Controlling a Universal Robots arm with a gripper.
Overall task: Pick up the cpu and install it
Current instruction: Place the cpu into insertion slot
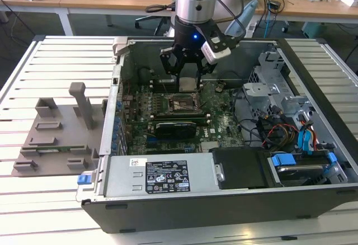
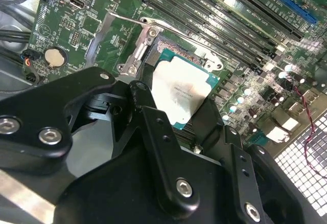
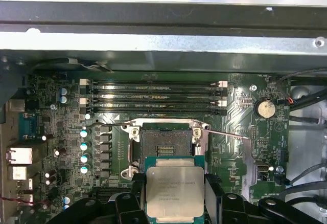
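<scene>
The cpu (image 1: 187, 84), a small square chip with a pale silver top, hangs inside the open computer case (image 1: 224, 206), and my gripper (image 1: 187, 72) is shut on it. In both wrist views black fingers (image 3: 138, 189) clamp two opposite edges of the cpu (image 3: 174, 187) (image 2: 179, 92). The chip hovers partly over the open socket (image 3: 166, 139) on the green motherboard, offset toward one side of it and apart from it. The socket (image 1: 182, 104) shows its dark contact field, with its metal lever (image 3: 230, 133) swung out to the side.
Memory slots (image 3: 153, 96) run along one side of the socket, and a coin battery (image 3: 265, 109) sits beyond the lever. A black card (image 1: 176, 127) lies just in front of the socket. The power supply (image 1: 162, 175) and drive cage (image 1: 302, 161) line the case's front. A grey fixture (image 1: 56, 133) sits at the exterior view's left.
</scene>
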